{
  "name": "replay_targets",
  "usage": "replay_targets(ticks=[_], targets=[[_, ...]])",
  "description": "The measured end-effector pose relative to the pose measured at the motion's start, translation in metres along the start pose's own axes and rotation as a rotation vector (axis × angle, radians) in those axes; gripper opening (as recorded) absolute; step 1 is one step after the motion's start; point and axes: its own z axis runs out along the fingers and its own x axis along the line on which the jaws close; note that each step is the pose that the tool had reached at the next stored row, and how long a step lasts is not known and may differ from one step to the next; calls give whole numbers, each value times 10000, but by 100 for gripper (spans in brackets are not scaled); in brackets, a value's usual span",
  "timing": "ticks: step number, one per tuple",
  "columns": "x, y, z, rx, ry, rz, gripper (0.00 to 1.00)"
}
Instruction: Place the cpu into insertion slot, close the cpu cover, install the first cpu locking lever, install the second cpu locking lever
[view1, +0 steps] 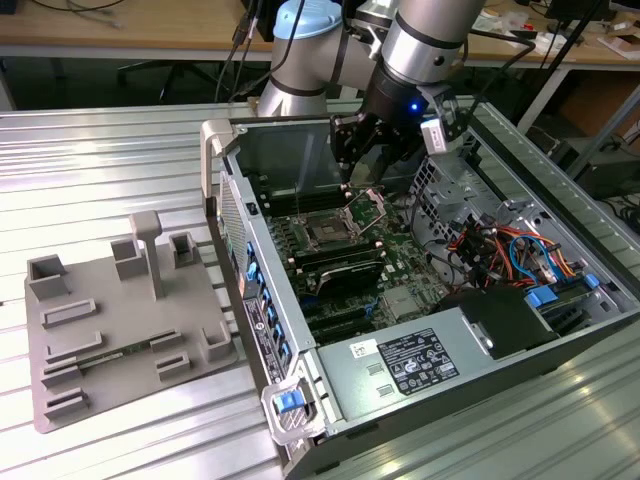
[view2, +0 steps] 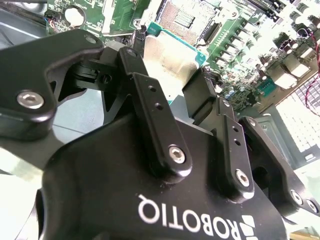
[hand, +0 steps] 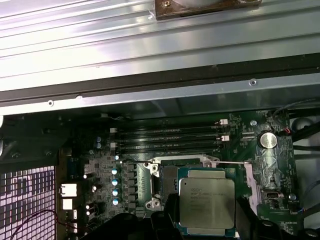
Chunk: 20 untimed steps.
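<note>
The tool (view1: 361, 177) is gripping the flat, square, silvery-topped cpu (hand: 206, 200) by its edges, near the insertion slot (view1: 325, 232). That dark square socket is sitting uncovered inside the metal computer case (view1: 285, 150).

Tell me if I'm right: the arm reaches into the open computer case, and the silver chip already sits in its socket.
Not quite. The arm reaches into the open computer case, but the cpu is not in the insertion slot: the tool grips it above the board. The second wrist view shows the slot bare beyond the held chip.
</note>
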Motion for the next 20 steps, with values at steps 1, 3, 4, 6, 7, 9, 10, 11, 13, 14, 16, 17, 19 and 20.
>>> replay_targets(ticks=[1,3,4,6,7,9,10,11,13,14,16,17,19,20], targets=[[0,0,0,15,-8,83,55],[0,0,0,21,-11,118,55],[0,0,0,24,-15,152,55],[0,0,0,27,-19,195,55],[0,0,0,28,-20,212,55],[0,0,0,31,-25,266,55],[0,0,0,31,-27,288,55],[0,0,1,35,-32,335,55],[0,0,1,45,-40,422,55],[0,0,1,48,-43,450,55],[0,0,1,56,-48,507,55],[0,0,1,58,-50,525,55],[0,0,1,65,-54,569,55],[0,0,1,67,-57,591,55]])
